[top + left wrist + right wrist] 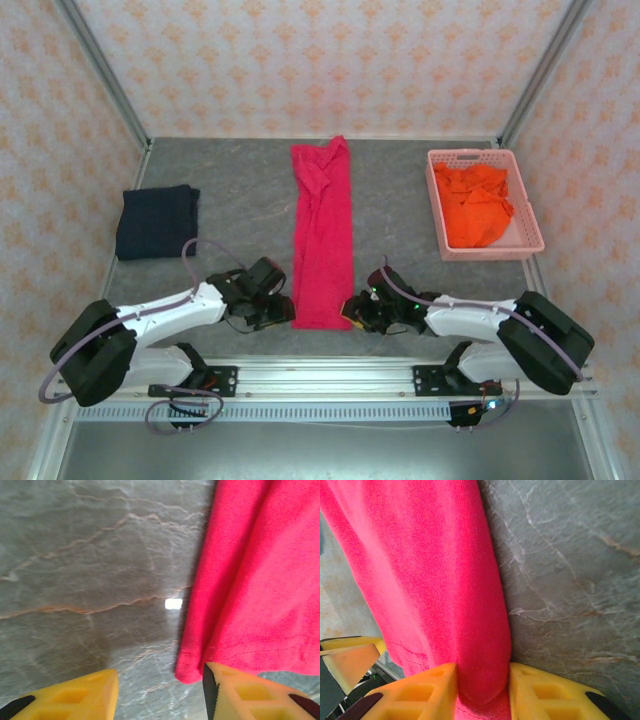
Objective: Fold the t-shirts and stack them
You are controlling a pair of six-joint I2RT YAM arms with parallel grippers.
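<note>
The crimson-pink t-shirt [322, 240] is matt knitted cloth, the table [240, 200] smooth veined stone, the basket [434, 205] plastic lattice.

The left arm [165, 310] and the right arm [470, 318] look alike. Both have smooth white shells on the long links and black housings at the joints, the largest a rounded black block at the shoulder. A thin lilac cable [188, 252] loops along each arm from shoulder to wrist. Each arm stands on a flat black plate [205, 380]. A tiny green light [372, 292] glows at the right wrist. The left pincer [160, 692] and the right pincer [482, 690] have blocky yellow fingers [250, 697] with moulded square hollows and black oval patches near their roots.
</note>
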